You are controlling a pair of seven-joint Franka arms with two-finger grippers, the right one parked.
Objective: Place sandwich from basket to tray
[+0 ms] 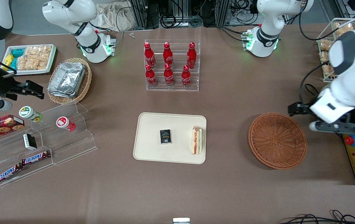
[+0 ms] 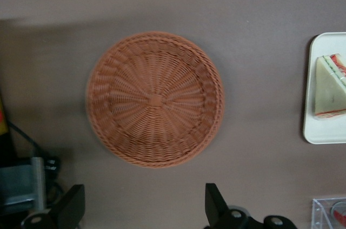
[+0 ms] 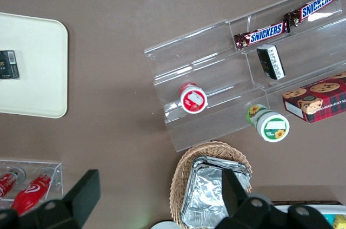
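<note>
From my console: the gripper [image 2: 141, 207] hangs in the air above the table, up over the basket's [image 1: 277, 140] edge toward the working arm's end. Fingers [image 2: 213, 203] spread wide, nothing between them, touching nothing. Wrist camera looks straight down into the basket [image 2: 155, 99]; I see only bare wicker.

The sandwich [image 1: 196, 140] lies on the tray [image 1: 148, 146], at the tray's end closest to the basket, filling edge showing red and green. A small black packet [image 1: 165, 136] sits on the same tray, apart from the sandwich. The basket rests on the table beside the tray, not touching it.
</note>
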